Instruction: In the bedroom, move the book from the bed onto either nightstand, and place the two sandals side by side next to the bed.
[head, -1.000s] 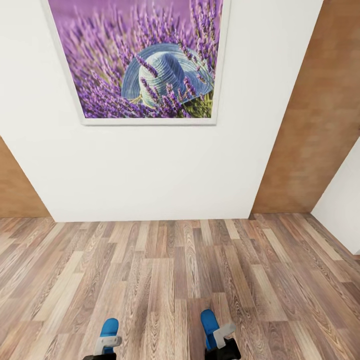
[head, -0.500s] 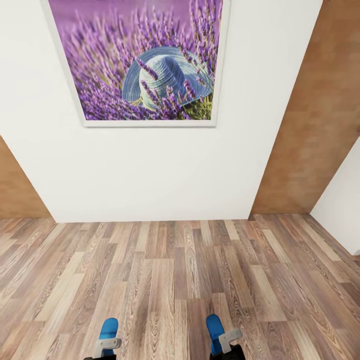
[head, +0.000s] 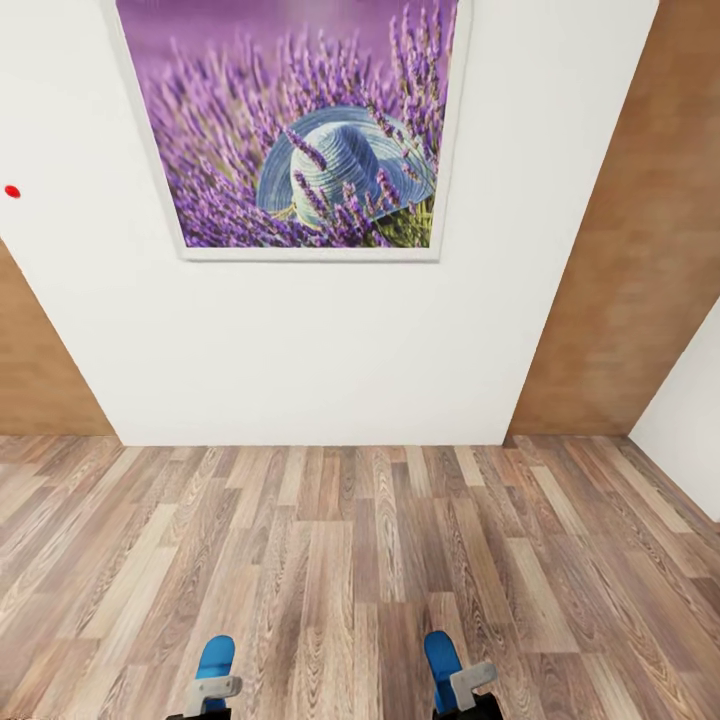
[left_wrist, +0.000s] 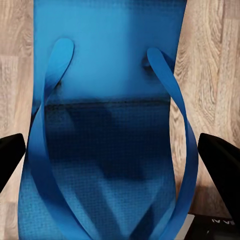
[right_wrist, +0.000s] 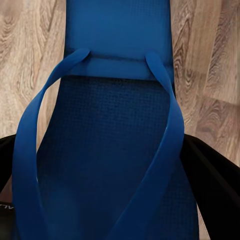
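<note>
Carrying one sandal per gripper: left gripper (left_wrist: 117, 155) clamps the left sandal (head: 216, 660), right gripper (right_wrist: 107, 165) the right sandal (head: 442, 655), both at frame bottom. Ahead: white wall (head: 300, 340), lavender picture (head: 300, 130). Bed unseen; keep grips firm, soles level, while turning.

Only fragments of white lettering can be read, in the wrist views.
</note>
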